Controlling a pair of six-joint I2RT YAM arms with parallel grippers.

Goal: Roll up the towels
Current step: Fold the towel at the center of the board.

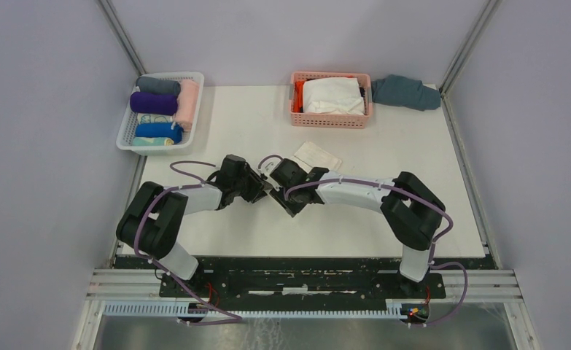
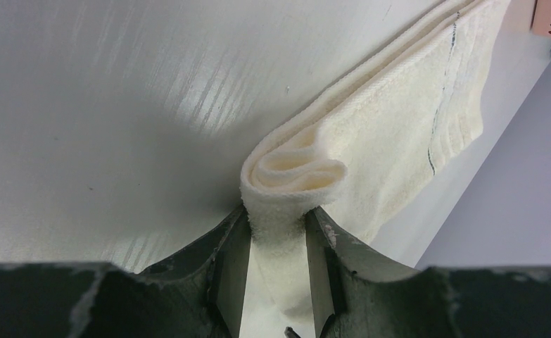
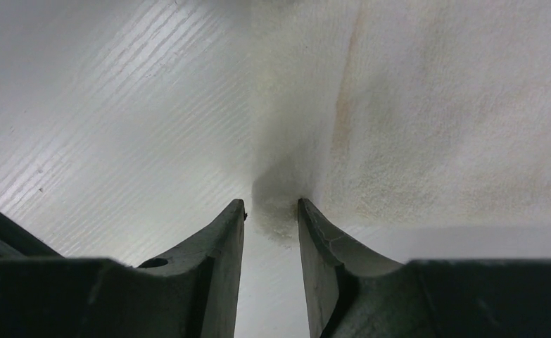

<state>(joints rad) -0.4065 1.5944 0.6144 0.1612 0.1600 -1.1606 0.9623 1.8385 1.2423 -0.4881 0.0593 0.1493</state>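
Reaching inward from the lower corners of the top view, both arms fold at the elbow and stretch their forearms toward each other. Their wrists almost meet low over the middle of the white table top (image 1: pixel 413 182).

The left gripper (image 2: pixel 277 215) points right and slightly down the frame. Its jaws are closed partway on the cream-white terry cloth towel (image 2: pixel 399 127), and the cloth fills the gap between the two dark fingers (image 2: pixel 230 260). Just past the fingertips the towel's near end curls into a loose, flattened roll of a few turns. The rest lies flat, running toward the upper right of the left wrist view.

The right gripper (image 3: pixel 272 211) comes in from the opposite side with its jaws parted. A shadowed corner of the same towel sits in the gap at the fingertips, and bare table shows between the fingers below it. Whether the pads touch the cloth cannot be told.

In the top view the unrolled part of the towel lies just above and right of the two wrists. A deep purple rolled towel (image 1: pixel 153 103) lies among other rolled cloths in the white plastic basket (image 1: pixel 195 76) at the upper left.
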